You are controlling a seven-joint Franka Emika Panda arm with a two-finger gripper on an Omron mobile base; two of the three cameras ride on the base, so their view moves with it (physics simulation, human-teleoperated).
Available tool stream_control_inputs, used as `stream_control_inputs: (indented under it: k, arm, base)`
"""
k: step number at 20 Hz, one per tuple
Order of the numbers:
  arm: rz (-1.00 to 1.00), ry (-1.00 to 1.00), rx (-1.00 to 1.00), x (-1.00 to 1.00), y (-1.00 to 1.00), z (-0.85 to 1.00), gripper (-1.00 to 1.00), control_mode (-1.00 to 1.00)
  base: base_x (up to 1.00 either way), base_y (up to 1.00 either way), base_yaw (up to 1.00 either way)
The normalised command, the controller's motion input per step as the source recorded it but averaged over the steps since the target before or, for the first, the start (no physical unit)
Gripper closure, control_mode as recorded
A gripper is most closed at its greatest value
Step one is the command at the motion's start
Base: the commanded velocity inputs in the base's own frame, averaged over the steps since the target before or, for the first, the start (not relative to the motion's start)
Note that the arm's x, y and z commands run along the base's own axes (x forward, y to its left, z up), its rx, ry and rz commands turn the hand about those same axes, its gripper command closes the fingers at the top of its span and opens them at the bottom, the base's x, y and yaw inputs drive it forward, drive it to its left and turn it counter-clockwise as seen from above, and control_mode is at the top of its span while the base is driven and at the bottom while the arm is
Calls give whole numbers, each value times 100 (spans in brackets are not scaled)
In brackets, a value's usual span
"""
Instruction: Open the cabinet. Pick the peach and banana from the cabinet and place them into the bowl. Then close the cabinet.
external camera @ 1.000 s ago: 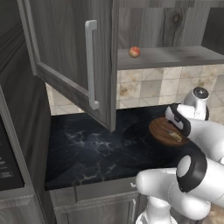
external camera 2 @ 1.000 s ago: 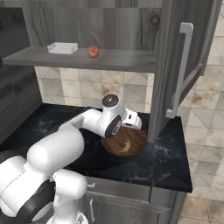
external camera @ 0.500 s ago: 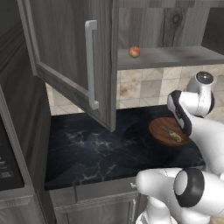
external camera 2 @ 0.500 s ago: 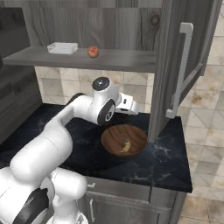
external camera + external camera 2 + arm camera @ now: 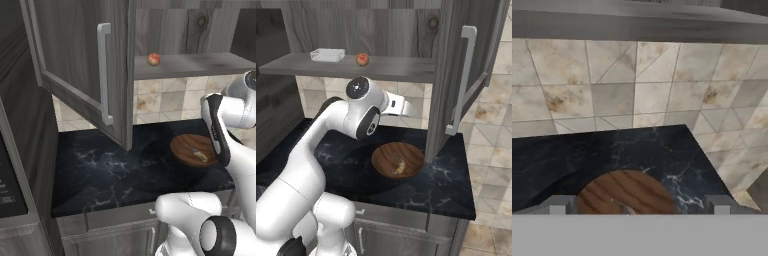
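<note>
**Empty hand above the bowl, peach waiting on the shelf**

The gripper (image 5: 639,209) stood spread wide and empty, above the wooden bowl (image 5: 398,160), which held the banana (image 5: 400,165). Above the bowl, on the shelf of the open cabinet (image 5: 406,68), sat the peach (image 5: 362,59), near a small white tray (image 5: 327,54). The peach looked light, round and likely to roll; a gentle pinch across its middle would suit it best.
</note>
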Motion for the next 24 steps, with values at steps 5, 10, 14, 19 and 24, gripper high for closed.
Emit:
stream_control_inputs:
  k: [5, 10, 14, 19, 24]
  arm:
    - [0, -10, -4, -7, 32, 85, -100, -100]
    - [0, -8, -5, 0, 42, 68, -100, -100]
    - [0, -6, 0, 0, 53, 32, -100, -100]
    - [4, -1, 2, 2, 60, 3, -100, -100]
    - [3, 0, 6, 6, 44, -1, -100, -100]
  base:
    - [0, 0, 0]
    - [0, 0, 0]
    - [0, 0, 0]
    - [0, 0, 0]
    - [0, 0, 0]
